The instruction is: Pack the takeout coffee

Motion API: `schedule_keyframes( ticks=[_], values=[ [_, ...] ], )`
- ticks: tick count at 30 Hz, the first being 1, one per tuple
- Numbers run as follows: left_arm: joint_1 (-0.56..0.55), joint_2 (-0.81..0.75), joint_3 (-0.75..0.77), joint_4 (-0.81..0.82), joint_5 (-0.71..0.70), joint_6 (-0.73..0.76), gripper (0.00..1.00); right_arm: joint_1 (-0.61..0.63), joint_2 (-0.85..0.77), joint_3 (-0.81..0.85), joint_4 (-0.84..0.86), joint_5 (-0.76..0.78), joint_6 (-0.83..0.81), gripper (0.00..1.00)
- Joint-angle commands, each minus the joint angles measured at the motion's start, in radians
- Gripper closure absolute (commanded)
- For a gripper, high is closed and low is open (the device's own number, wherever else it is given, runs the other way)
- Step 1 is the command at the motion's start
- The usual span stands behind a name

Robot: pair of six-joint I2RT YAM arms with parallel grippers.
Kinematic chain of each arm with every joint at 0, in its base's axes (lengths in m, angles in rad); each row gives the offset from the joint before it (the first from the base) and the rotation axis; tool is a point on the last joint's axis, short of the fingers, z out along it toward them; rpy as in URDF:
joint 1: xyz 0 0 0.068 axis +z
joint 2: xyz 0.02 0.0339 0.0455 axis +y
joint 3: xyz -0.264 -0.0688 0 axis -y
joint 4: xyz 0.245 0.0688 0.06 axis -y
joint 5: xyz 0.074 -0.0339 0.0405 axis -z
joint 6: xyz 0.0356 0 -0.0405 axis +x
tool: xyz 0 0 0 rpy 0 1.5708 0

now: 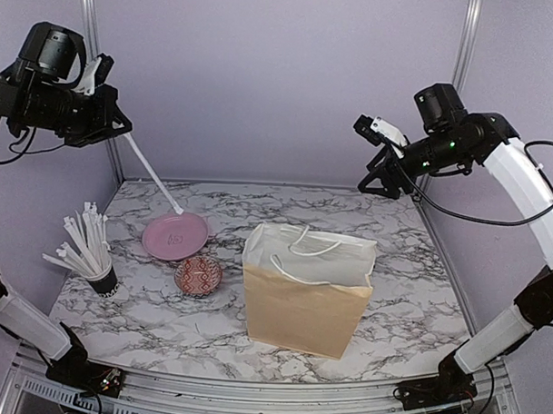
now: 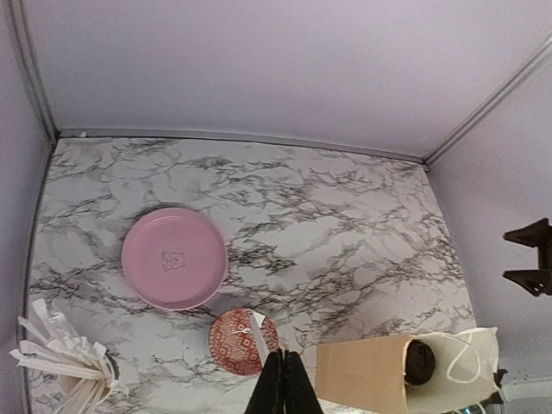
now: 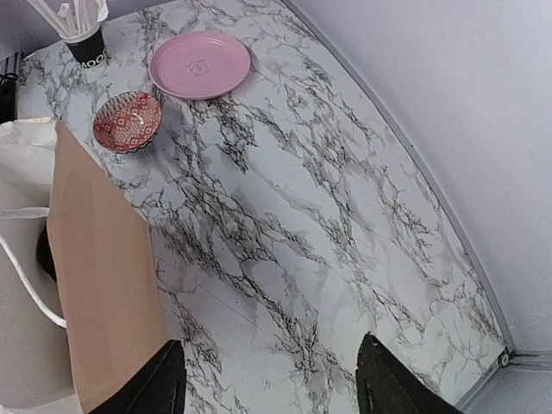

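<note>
While the left gripper [image 2: 283, 386] hangs high at far left, pinched shut on a straw [image 1: 155, 175] probably meant for the bag, the straw cup [image 1: 100, 272], plate [image 1: 176, 235] and bowl [image 1: 199, 275] sit below. Right of them the bag [image 1: 300, 308] stands open. A coffee [image 2: 420, 362] sits inside, only its black lid showing. The right gripper [image 3: 269, 371] hovers high at far right, spread and empty, leaving the bag's mouth free.

Both arms raised high; left gripper [image 2: 283, 386] pinched shut; right gripper [image 3: 276, 384] jaws apart
</note>
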Motion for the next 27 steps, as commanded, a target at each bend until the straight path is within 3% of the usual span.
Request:
schedule_keyframes(
  ticks=[1, 3, 6, 15, 27],
  values=[
    [-0.027, -0.040, -0.076, 0.273, 0.388, 0.063, 1.00, -0.087, -0.005, -0.084, 0.048, 0.020, 0.021, 0.34],
    [-0.045, -0.072, -0.165, 0.388, 0.496, 0.051, 1.00, -0.139, 0.000, -0.139, 0.073, -0.002, 0.026, 0.33],
    [-0.097, -0.081, -0.194, 0.447, 0.545, 0.055, 1.00, -0.209, 0.005, -0.214, 0.107, -0.038, 0.034, 0.33],
    [-0.197, -0.088, -0.190, 0.446, 0.527, 0.053, 1.00, -0.278, 0.003, -0.283, 0.148, -0.103, 0.055, 0.33],
    [-0.261, -0.019, -0.356, 0.483, 0.486, 0.031, 1.00, -0.278, 0.009, -0.290, 0.144, -0.134, 0.046, 0.33]
  ],
)
